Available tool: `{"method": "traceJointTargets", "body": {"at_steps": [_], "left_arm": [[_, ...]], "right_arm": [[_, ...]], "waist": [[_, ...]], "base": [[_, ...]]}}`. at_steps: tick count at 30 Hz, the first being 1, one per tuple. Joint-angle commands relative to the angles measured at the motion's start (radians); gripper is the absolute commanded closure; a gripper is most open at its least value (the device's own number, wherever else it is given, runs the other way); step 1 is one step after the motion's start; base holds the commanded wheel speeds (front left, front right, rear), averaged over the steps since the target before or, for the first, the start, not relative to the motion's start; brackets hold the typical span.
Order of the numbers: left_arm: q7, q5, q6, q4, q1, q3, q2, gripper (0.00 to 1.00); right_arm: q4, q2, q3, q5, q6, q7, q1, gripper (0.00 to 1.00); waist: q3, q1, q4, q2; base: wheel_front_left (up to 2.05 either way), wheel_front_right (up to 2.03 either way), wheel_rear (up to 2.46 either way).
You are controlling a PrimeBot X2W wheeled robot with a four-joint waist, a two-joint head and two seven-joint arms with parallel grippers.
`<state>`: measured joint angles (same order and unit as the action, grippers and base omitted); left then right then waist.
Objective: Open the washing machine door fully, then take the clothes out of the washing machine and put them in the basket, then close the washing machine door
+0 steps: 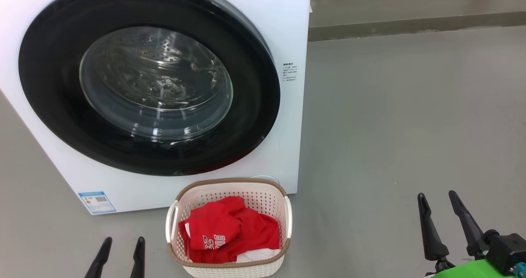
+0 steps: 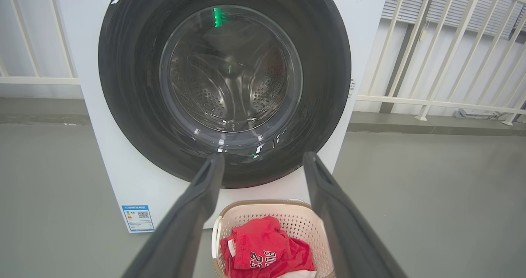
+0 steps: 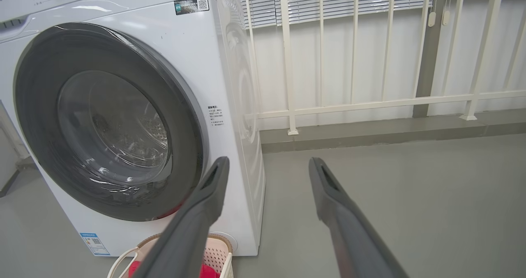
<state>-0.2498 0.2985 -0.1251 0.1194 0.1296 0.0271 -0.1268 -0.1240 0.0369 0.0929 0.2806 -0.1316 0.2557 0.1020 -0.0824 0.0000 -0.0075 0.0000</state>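
Grey floor, white washer with its door shut. Red clothes lie in the basket (probably soft, light, best pinched at a fold). Left gripper and right gripper both gape wide, empty.

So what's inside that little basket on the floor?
Crumpled red clothes with white lettering and a 23 lie in the basket, with a bit of white fabric at the near edge. They cover the basket's bottom, so anything beneath them is hidden.
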Motion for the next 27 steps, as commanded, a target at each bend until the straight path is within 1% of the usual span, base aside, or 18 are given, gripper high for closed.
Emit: {"method": "traceJointTargets", "body": {"at_steps": [1, 11, 12, 17, 20, 24, 25, 27], "left_arm": [[-0.012, -0.016, -0.006, -0.02, -0.013, 0.033, -0.007, 0.0], [-0.012, -0.05, -0.006, -0.018, -0.01, 0.034, 0.0, 0.0], [0.001, -0.042, 0.001, 0.008, 0.013, -0.001, 0.011, 1.0], [0.005, -0.039, 0.002, 0.089, 0.02, -0.013, 0.044, 1.0], [0.014, -0.007, 0.001, 0.091, 0.013, -0.01, 0.045, 1.0], [0.023, 0.025, 0.001, 0.091, 0.008, -0.008, 0.046, 1.0], [0.026, 0.036, 0.001, 0.091, 0.006, -0.007, 0.046, 1.0], [0.031, 0.058, 0.001, 0.091, 0.003, -0.005, 0.047, 1.0]], "right_arm": [[0.033, 0.013, -0.024, 0.001, 0.001, 0.006, -0.015, 0.0], [0.043, 0.013, -0.028, 0.004, 0.001, 0.006, -0.013, 0.0], [0.009, -0.001, -0.006, 0.001, 0.0, 0.0, 0.018, 1.0], [-0.077, -0.021, -0.011, 0.004, 0.0, -0.002, 0.045, 1.0], [-0.078, -0.02, -0.01, 0.035, 0.0, -0.01, 0.039, 1.0], [-0.078, -0.019, -0.009, 0.067, 0.0, -0.019, 0.034, 1.0], [-0.078, -0.019, -0.009, 0.078, 0.0, -0.022, 0.032, 1.0], [-0.079, -0.018, -0.009, 0.099, 0.0, -0.028, 0.028, 1.0]], "waist": [[-0.001, 0.0, 0.001, 0.0], [0.014, 0.0, 0.008, 0.0], [0.013, 0.0, 0.007, 0.0], [0.013, 0.0001, 0.007, 0.0], [0.015, 0.0005, 0.007, 0.0], [0.015, 0.0023, 0.007, 0.0], [0.015, 0.0024, 0.007, 0.0], [0.017, 0.0011, 0.007, 0.0]], "base": [[0.0, 0.0, 0.0], [0.0, 0.0, 0.0], [0.0, 0.0, 0.0], [0.0, 0.0, 0.0], [0.0, 0.0, 0.0], [0.0, 0.0, 0.0], [0.0, 0.0, 0.0], [0.0, 0.0, 0.0]]}}
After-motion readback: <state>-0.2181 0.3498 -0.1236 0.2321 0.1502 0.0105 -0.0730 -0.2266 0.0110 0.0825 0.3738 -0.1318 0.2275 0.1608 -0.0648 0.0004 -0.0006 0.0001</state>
